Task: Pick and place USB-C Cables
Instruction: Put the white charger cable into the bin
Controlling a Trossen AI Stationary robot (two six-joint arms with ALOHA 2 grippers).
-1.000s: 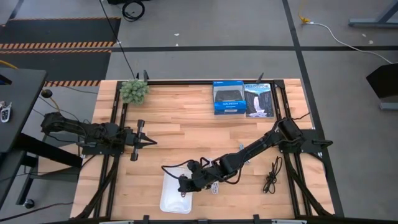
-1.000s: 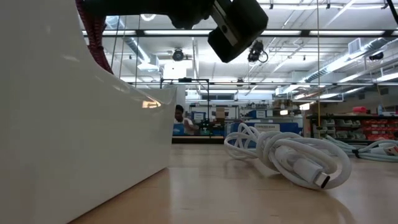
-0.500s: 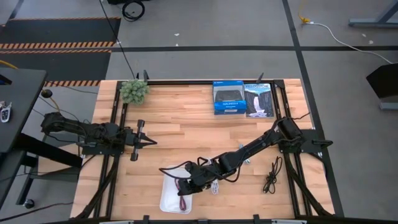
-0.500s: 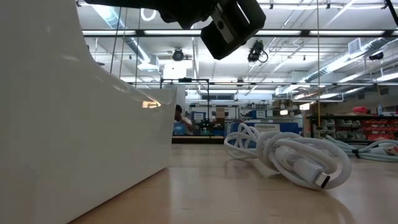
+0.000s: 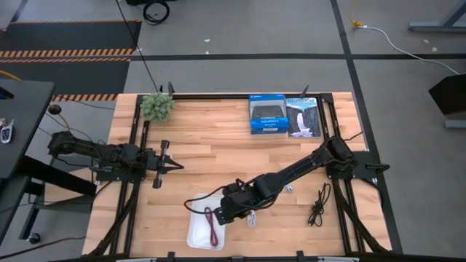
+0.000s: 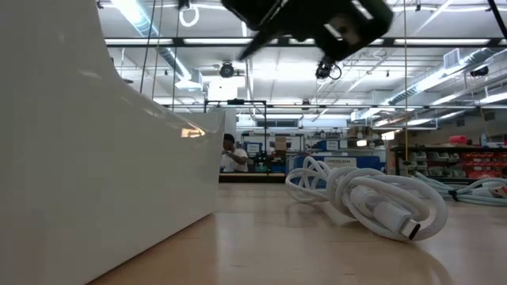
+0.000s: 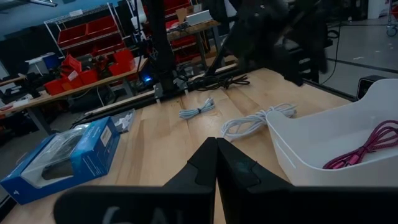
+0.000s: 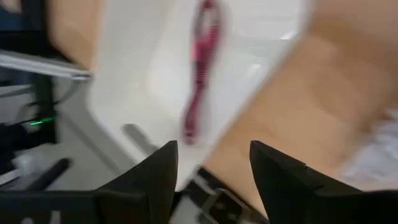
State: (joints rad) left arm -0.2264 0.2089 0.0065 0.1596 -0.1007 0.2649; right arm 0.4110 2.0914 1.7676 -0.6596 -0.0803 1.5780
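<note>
The dark red cable lies stretched out on the floor of the white tray; the right wrist view shows this cable below my fingers. My right gripper is open above the tray's right rim and touches nothing. The white cable lies bundled on the table just right of the tray. Farther right are the pale blue-grey cable and the black cable. My left gripper is shut and waits at the table's left.
A blue-and-black product box and a booklet with a waterfall picture are at the far edge, with a green fuzzy plant at the far left corner. In the low view the tray wall fills the left and the white cable lies beside it. A person shows far behind.
My right gripper has let go of the dark red cable, which has dropped from hanging over the tray onto the tray's floor, where it lies lengthwise. The gripper has then drawn back a little toward the table's right and far side.
</note>
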